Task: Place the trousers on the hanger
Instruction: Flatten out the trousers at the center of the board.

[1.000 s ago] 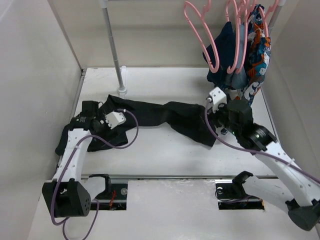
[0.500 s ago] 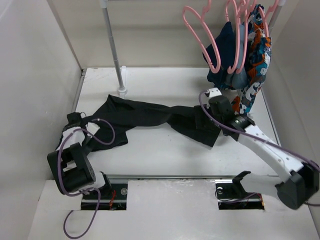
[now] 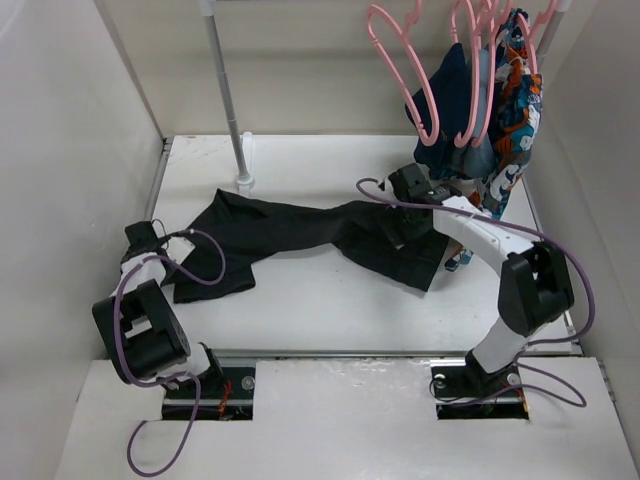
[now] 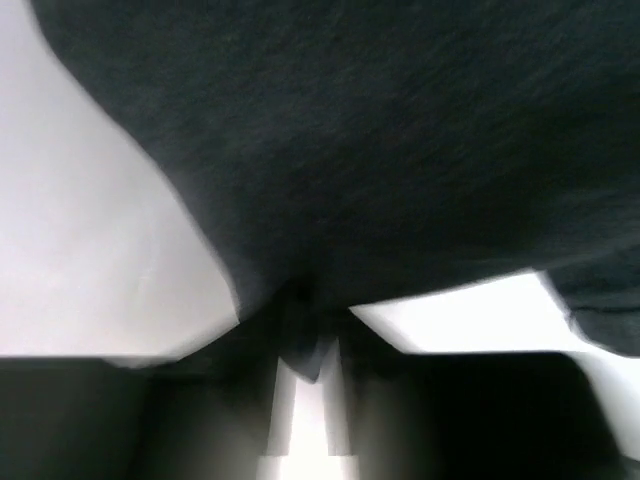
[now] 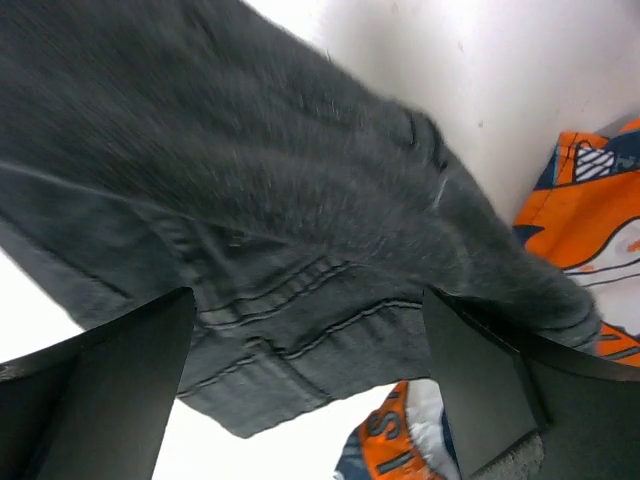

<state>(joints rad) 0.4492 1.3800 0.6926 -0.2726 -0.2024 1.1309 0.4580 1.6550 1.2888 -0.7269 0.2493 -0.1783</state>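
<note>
White walls are closing in a white table (image 3: pixel 330 310), with a metal pole (image 3: pixel 225 95) standing at its back left and a rail running across the top right. The trousers (image 3: pixel 290 225) are lying flat on the table, stretching from the left side, in front of the pole, across to the right side below the hanging clothes.

The hanger (image 3: pixel 427 140) is hanging bare from the rail at the left of the row, clear of the trousers. Just beside it, more pink hangers are carrying a navy garment (image 3: pixel 450 95) and a patterned garment (image 3: pixel 510 110) in blue, orange and white.

The left gripper (image 3: pixel 148 240) is sitting low at the left end of the trousers. In the left wrist view the black fabric (image 4: pixel 380 130) is filling the upper part of the picture and dipping to a point between the fingers — the left gripper (image 4: pixel 305 350) is pinching that fold, its jaws drawn close together, though the view is blurred.

The right gripper (image 3: pixel 398 222) is reaching over the right end of the trousers. In the right wrist view its jaws are standing wide apart, holding nothing — the right gripper (image 5: pixel 305 300) is hovering over a stitched, seamed edge of the trousers (image 5: pixel 250 180), with the patterned garment (image 5: pixel 590 200) showing just past the black cloth at the right.
</note>
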